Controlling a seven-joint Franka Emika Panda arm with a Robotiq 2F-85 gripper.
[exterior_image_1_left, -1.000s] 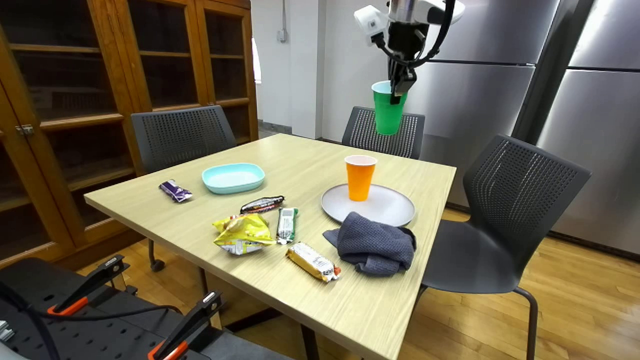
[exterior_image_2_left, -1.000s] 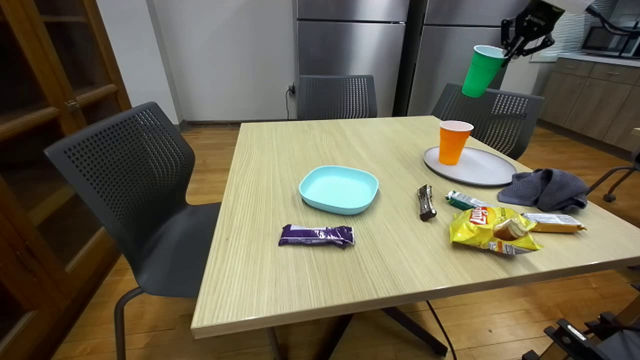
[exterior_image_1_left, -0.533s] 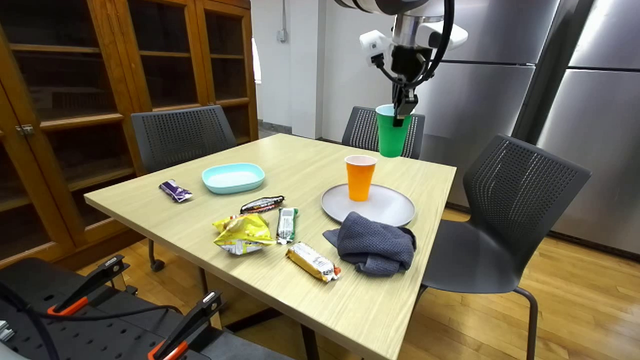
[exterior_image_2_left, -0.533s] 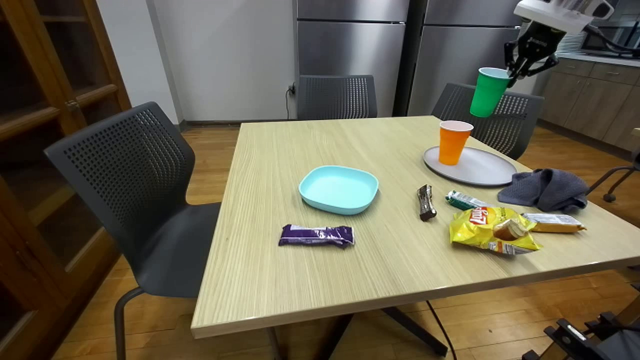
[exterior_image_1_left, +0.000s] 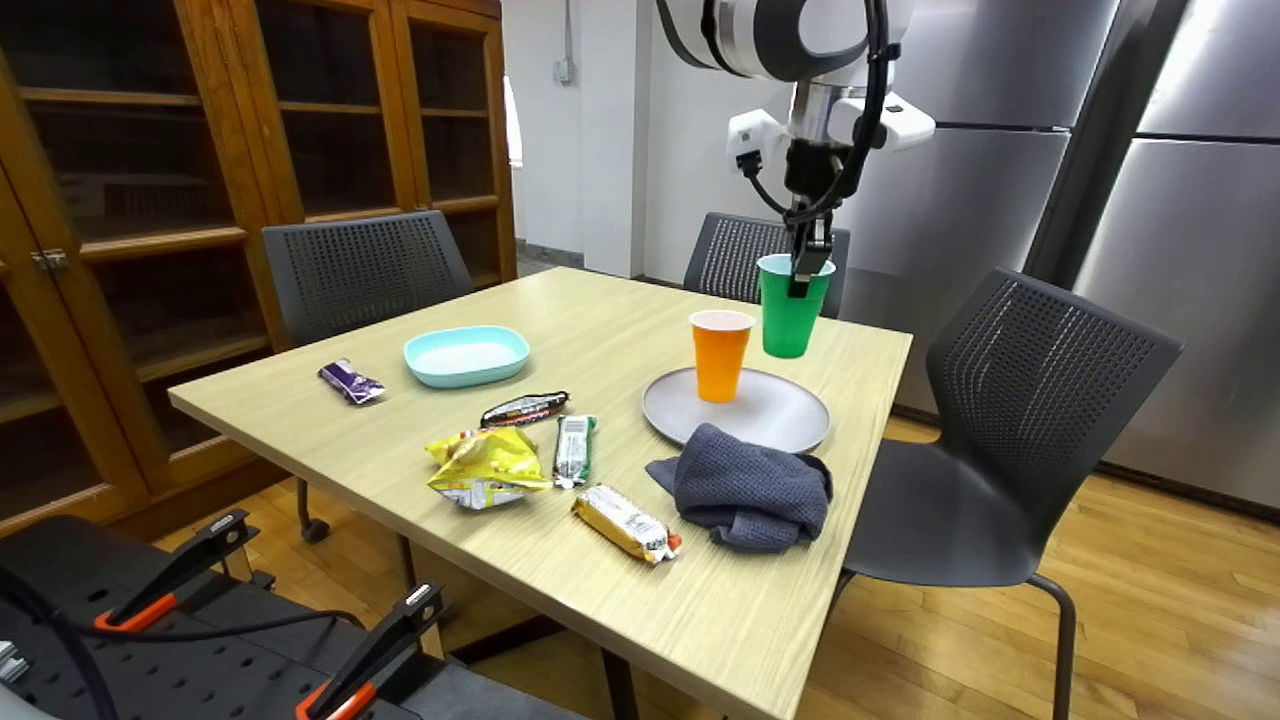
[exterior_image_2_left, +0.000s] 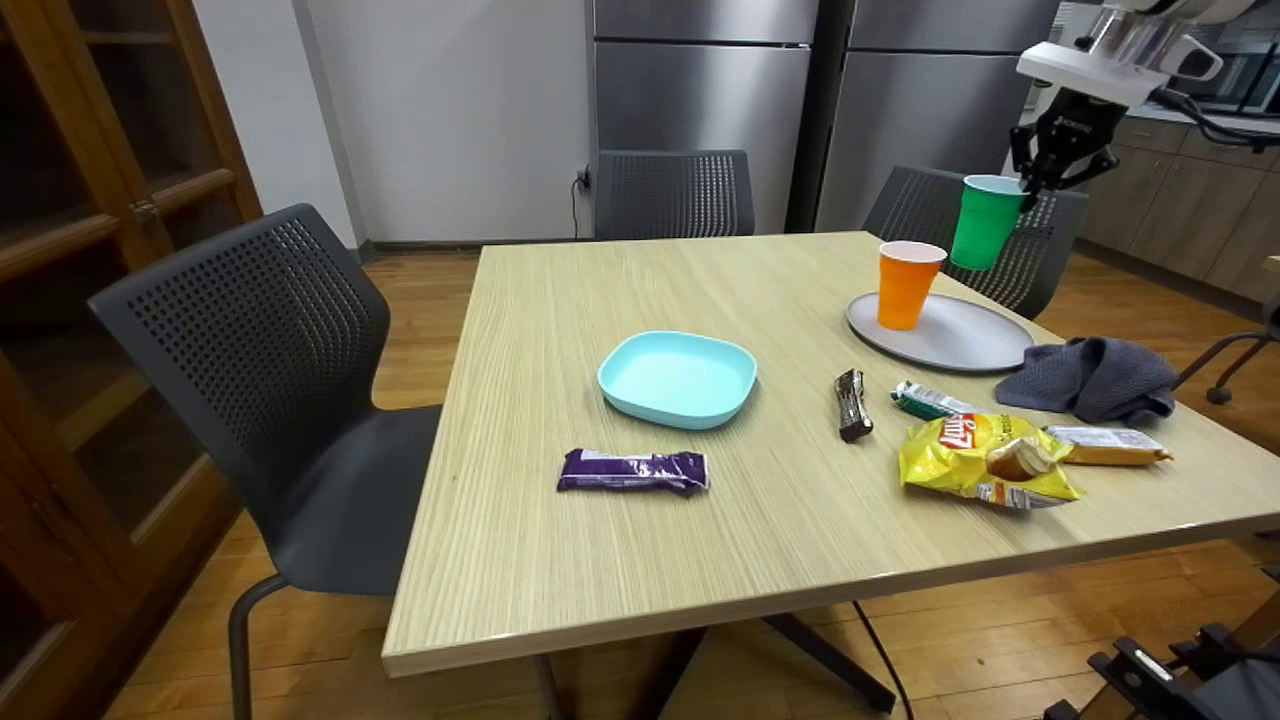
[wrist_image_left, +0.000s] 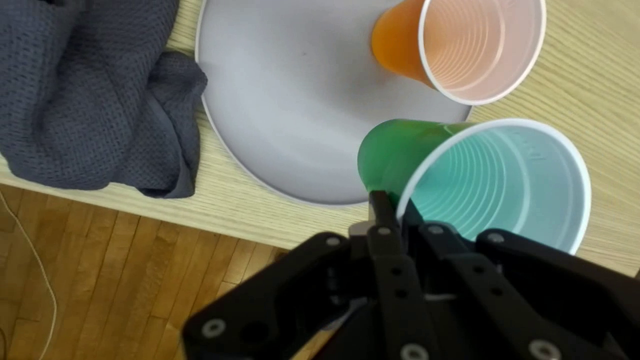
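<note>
dark cloth (wrist_image_left: 95, 115): far left in your wrist view, heaped on the table (wrist_image_left: 225, 205), well apart from the grip.
plate (wrist_image_left: 300, 110): its rim could catch the base of the green cup (wrist_image_left: 470, 180) and tip it, should you lower across the edge.
gripper (wrist_image_left: 397, 210): your jaws are pinched all but together, only one wall of the green cup between them; so one-sided a hold may swivel if bumped.
orange cup (wrist_image_left: 460, 50): standing on the plate, near yours; sideways drift could knock it over.
green cup: in the air, mouth up, roughly upright; loosening here could drop it.
</note>
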